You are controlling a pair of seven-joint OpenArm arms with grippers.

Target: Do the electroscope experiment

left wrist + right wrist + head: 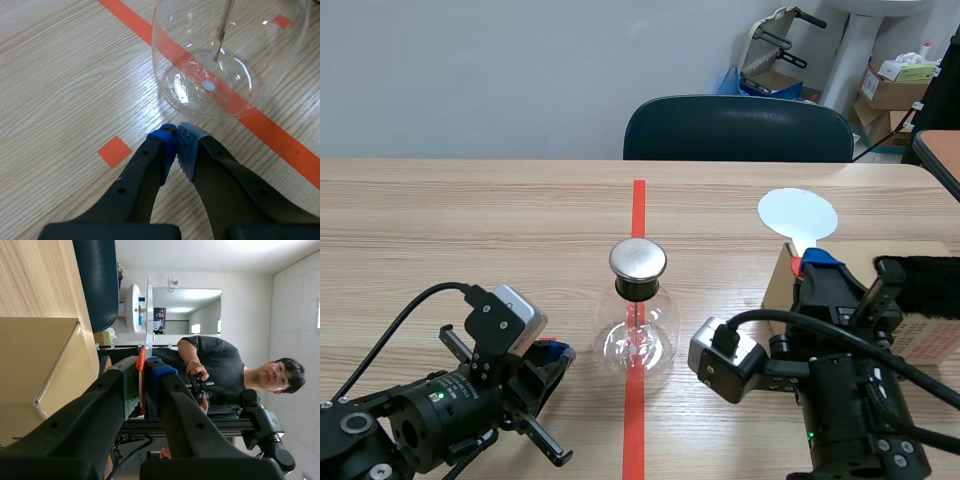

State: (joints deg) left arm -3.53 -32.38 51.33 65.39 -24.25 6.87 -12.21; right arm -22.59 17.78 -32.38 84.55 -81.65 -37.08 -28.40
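Nearest, at the near left, the left gripper [556,360] lies low on the wooden table [470,230], its blue-padded fingers [162,142] pressed together on nothing. Its tips point at the electroscope [638,335] and stop just short of the glass.

At the near right, the right gripper [813,266] is held level, pinching the orange-red handle [141,372] of a white disc [798,213]. The disc lies flat beyond the fingers on the far side.

The electroscope is a round clear flask in the middle of the table, on the orange-red tape line [638,200] between the two arms. It has a shiny metal cap [638,259], and a thin rod [223,30] hangs inside.

Just right of the right gripper sits a cardboard box [850,252] with a black furry strip [925,278] on top. Dark print on its near side is too small to read.

A dark chair [738,130] stands beyond the far edge. The right wrist view also shows a person in a dark top [220,360].
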